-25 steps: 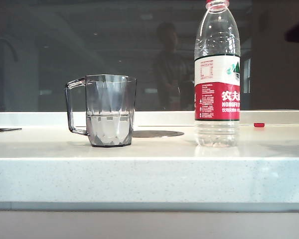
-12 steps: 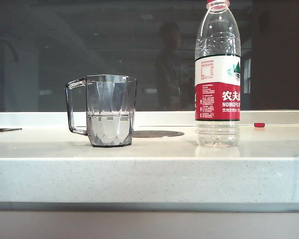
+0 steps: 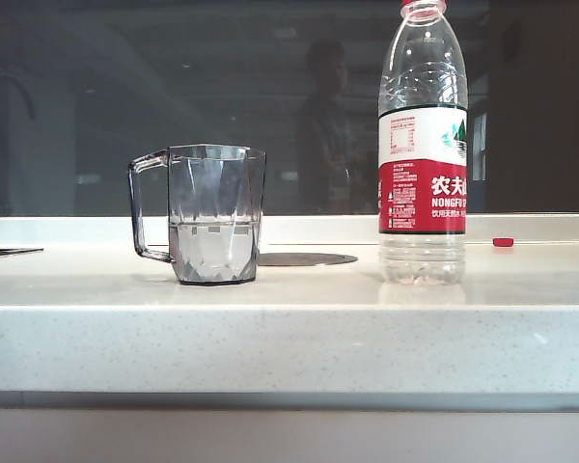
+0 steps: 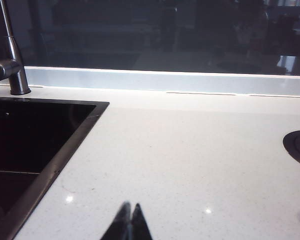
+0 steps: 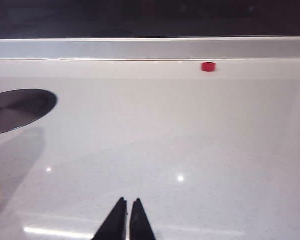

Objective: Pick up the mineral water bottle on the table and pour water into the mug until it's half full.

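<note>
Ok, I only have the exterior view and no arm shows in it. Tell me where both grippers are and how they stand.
Observer: The left gripper is shut and holds nothing. It hangs over bare table beside a dark sink.
Operator: Now the right one.
Observer: The right gripper is shut too, empty, over bare countertop. A small red cap lies ahead of it by the back wall.
Operator: Confirm the bottle is free.
Observer: Neither wrist view shows a gripper touching it. The mineral water bottle stands upright and uncapped, and the mug holds water to roughly half.
</note>
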Tool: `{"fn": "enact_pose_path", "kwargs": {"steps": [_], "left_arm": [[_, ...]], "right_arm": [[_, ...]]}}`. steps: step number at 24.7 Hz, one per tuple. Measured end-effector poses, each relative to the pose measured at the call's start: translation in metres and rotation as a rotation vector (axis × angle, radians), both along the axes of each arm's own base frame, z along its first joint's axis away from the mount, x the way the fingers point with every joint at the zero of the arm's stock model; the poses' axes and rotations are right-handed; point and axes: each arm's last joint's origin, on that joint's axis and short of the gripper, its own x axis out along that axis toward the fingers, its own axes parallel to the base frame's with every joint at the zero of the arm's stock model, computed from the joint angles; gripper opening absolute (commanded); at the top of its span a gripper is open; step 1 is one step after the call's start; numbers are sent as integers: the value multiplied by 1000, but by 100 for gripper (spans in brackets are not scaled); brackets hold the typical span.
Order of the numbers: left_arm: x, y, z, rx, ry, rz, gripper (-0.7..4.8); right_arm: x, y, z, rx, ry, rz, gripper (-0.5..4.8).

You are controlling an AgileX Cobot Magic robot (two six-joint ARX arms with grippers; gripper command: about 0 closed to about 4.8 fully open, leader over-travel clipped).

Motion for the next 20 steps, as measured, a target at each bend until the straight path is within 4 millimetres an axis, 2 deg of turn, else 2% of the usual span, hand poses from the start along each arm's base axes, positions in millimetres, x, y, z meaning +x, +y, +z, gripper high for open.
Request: {"fn": "enact_pose_path", "kwargs": {"steps": [20], "left_arm": [[0, 0, 0, 0, -1, 0, -4]], "right_arm": [[0, -3, 1, -46, -11, -85, 31]]}}
